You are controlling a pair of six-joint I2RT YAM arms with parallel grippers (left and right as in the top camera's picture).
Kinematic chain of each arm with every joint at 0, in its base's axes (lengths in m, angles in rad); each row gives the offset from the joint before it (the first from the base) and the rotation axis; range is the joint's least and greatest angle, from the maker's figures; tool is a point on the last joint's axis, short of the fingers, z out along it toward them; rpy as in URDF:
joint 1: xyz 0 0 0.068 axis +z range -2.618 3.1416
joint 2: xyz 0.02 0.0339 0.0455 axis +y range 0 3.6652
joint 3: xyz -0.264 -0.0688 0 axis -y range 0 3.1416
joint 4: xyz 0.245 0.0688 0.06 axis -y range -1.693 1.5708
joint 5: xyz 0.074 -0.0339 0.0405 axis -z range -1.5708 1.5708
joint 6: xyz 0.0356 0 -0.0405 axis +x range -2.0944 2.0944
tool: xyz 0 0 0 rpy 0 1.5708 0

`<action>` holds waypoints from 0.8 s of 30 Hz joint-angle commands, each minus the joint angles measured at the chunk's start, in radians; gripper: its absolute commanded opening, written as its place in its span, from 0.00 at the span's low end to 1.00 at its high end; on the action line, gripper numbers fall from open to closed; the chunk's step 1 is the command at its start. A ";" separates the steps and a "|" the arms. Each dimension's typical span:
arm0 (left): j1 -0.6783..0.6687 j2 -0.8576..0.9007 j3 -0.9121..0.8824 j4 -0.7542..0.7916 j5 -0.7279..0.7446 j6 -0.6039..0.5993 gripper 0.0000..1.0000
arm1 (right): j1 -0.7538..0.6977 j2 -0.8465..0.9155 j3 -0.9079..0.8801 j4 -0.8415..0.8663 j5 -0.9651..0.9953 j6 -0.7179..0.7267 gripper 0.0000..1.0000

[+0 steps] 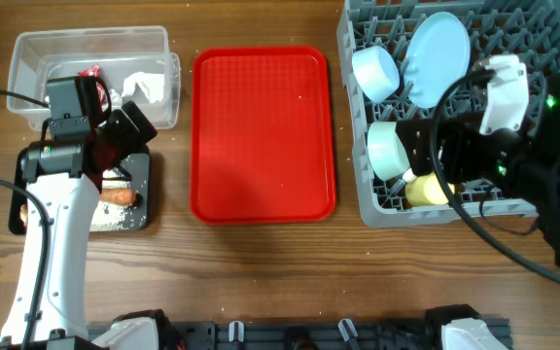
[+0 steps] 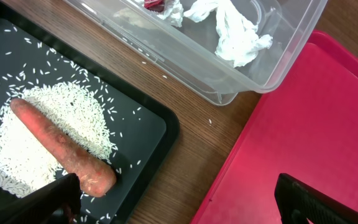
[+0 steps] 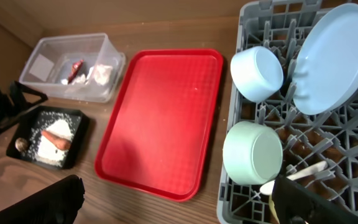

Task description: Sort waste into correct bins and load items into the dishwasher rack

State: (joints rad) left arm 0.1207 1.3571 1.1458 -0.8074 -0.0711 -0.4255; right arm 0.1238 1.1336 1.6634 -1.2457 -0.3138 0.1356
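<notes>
Carrot (image 2: pixel 61 146) lies on a heap of rice grains (image 2: pixel 73 115) in the black tray (image 2: pixel 142 124), brown lump (image 3: pixel 22 144) at the tray's near-left corner in the right wrist view. Just behind the tray sits the clear tub (image 1: pixel 27 44), holding the white tissue (image 2: pixel 238 31) and the red wrapper (image 2: pixel 154 4). Left claw (image 2: pixel 179 204) hangs over the tray's edge near the carrot tip, fingers spread wide, nothing in them. Red serving tray (image 1: pixel 263 131) sits mid-counter between the bins and the rack, bare. Dishwasher rack (image 1: pixel 367 209) on the right holds the plate (image 1: pixel 436 58) standing on edge, two bowls (image 1: pixel 375 73) (image 1: pixel 389 148) on their sides, the yellow cup (image 1: pixel 426 190) and the white spoon (image 3: pixel 297 175) near the lower bowl. Right claw (image 3: pixel 179 205) is over the rack's front-left part, fingers apart, empty. Counter (image 1: pixel 261 282) is wood grain.
</notes>
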 commanded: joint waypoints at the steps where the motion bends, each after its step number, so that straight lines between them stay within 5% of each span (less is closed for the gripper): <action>1: 0.006 -0.018 0.020 0.002 -0.013 -0.013 1.00 | 0.003 -0.030 0.004 0.004 0.120 0.022 1.00; 5: 0.006 -0.018 0.020 0.002 -0.013 -0.013 1.00 | 0.003 -0.074 -0.077 0.092 0.274 0.021 1.00; 8: 0.006 -0.018 0.020 0.003 -0.013 -0.013 1.00 | 0.002 -0.175 -0.292 0.330 0.344 0.021 1.00; 12: 0.006 -0.018 0.020 0.003 -0.013 -0.013 1.00 | -0.049 -0.451 -0.843 0.828 0.309 0.005 1.00; 16: 0.006 -0.018 0.020 0.002 -0.013 -0.013 1.00 | -0.071 -0.732 -1.286 1.141 0.232 0.006 1.00; 19: 0.006 -0.018 0.020 0.002 -0.013 -0.013 1.00 | -0.073 -0.928 -1.505 1.205 0.208 0.006 1.00; 24: 0.006 -0.018 0.020 0.002 -0.013 -0.013 1.00 | -0.073 -1.094 -1.630 1.186 0.209 0.004 1.00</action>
State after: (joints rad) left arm 0.1207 1.3525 1.1465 -0.8082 -0.0784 -0.4259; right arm 0.0551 0.1024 0.0643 -0.0502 -0.0860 0.1448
